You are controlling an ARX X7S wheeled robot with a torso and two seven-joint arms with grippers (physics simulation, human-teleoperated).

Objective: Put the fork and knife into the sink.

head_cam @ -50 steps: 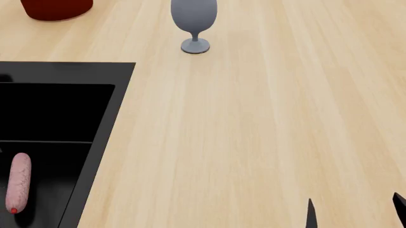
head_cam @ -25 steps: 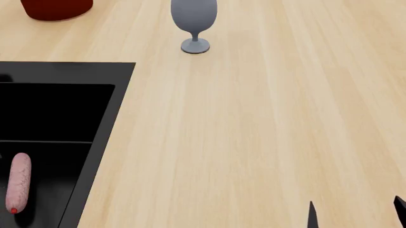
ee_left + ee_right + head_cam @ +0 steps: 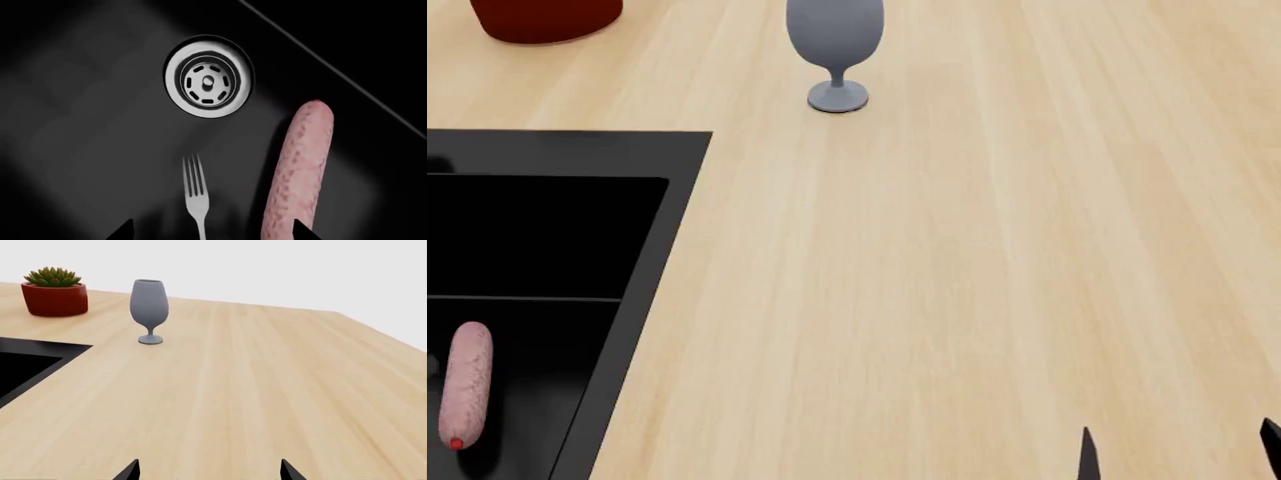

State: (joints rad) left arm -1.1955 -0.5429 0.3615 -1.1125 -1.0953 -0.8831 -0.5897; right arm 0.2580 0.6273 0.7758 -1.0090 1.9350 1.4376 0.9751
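The fork point(image 3: 195, 195) lies on the floor of the black sink point(image 3: 80, 125), tines toward the round steel drain point(image 3: 209, 76). My left gripper point(image 3: 212, 231) hovers over it, open, its two dark tips far apart on either side of the handle and touching nothing. In the head view the sink point(image 3: 681, 190) takes up the left side. My right gripper point(image 3: 1177, 452) is open over bare counter at the bottom right, with nothing between its tips point(image 3: 209, 471). The knife is out of view.
A pink sausage point(image 3: 298, 170) lies in the sink beside the fork and shows in the head view point(image 3: 466, 398). A grey goblet point(image 3: 835, 40) and a red plant pot point(image 3: 545, 15) stand at the back of the wooden counter point(image 3: 961, 280).
The right gripper's tips have sunk slightly toward the bottom edge of the head view. A pale sliver at the sink's left edge has slid downward. Nothing else has moved.
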